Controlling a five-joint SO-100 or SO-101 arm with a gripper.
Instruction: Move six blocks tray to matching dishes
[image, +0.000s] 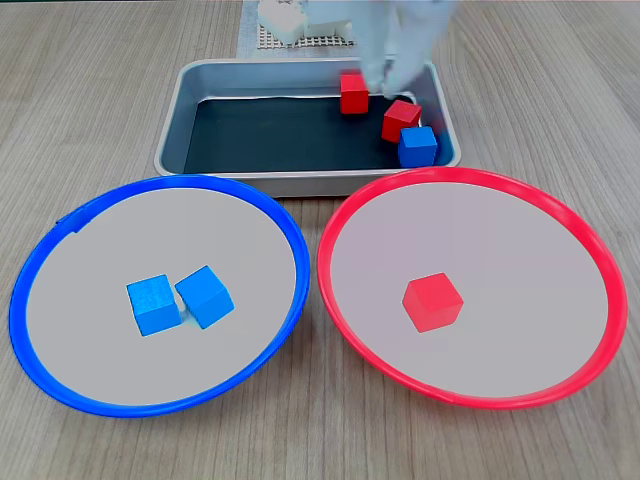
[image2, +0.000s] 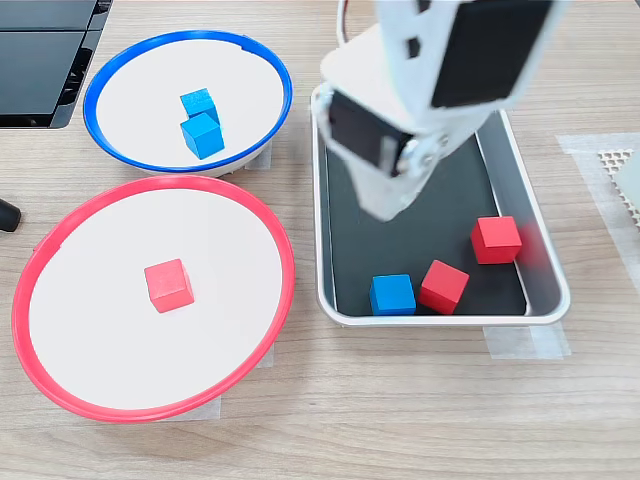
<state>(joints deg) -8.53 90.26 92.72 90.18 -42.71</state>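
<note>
Blurred white gripper (image: 385, 72), jaw state impossible to tell, is hovering over the silver-grey metal tray (image: 190, 90), small red cube (image: 353, 92) lying just beside its fingertips.

Three blue blocks (image2: 201, 135), three red blocks (image2: 496, 239), two dishes (image2: 60, 330), one tray (image2: 545, 300)

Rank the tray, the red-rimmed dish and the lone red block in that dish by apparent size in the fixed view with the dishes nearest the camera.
1. red-rimmed dish
2. tray, though it lies farther from the camera, so this gap is unsure
3. red block
</note>
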